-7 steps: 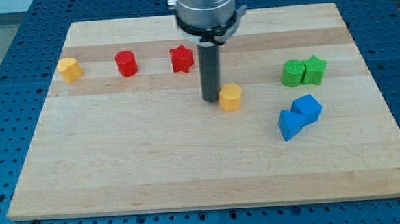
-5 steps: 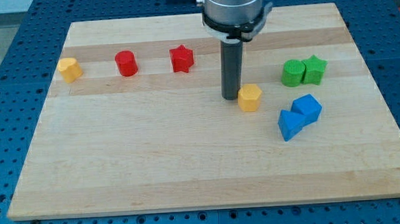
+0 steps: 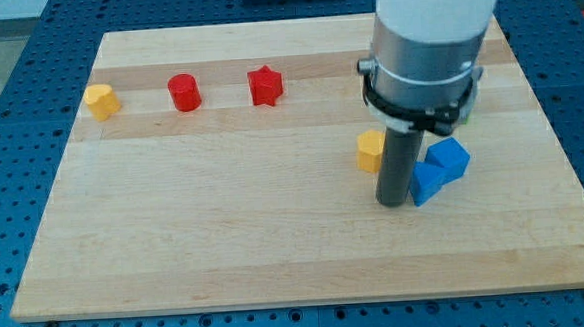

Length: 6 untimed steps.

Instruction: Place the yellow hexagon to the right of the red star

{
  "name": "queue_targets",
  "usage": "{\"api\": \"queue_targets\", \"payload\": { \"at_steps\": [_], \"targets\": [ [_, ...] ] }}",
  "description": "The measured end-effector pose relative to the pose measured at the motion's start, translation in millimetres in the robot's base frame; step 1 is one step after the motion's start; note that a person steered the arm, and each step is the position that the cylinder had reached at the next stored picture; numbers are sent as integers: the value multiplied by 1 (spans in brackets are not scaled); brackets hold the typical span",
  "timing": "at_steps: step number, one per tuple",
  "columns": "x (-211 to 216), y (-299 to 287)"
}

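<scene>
Your tip point(image 3: 394, 204) sits below-right of the yellow hexagon point(image 3: 369, 150), beside a blue block point(image 3: 425, 183). No fingers exist. Push carelessly and you shove the hexagon away from the red star point(image 3: 265, 86).

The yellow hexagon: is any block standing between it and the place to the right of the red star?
Nothing visible does. The yellow hexagon sits lower right of the red star, with bare board between. My tip is below-right of the hexagon, beside the blue blocks.
</scene>
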State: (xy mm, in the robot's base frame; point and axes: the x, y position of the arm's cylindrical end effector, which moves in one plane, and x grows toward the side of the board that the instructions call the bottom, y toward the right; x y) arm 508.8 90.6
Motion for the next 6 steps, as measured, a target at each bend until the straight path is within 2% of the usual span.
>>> {"api": "queue_targets", "payload": {
  "at_steps": [4, 6],
  "targets": [
    [-79, -7],
    [-66, -4]
  ]
}}
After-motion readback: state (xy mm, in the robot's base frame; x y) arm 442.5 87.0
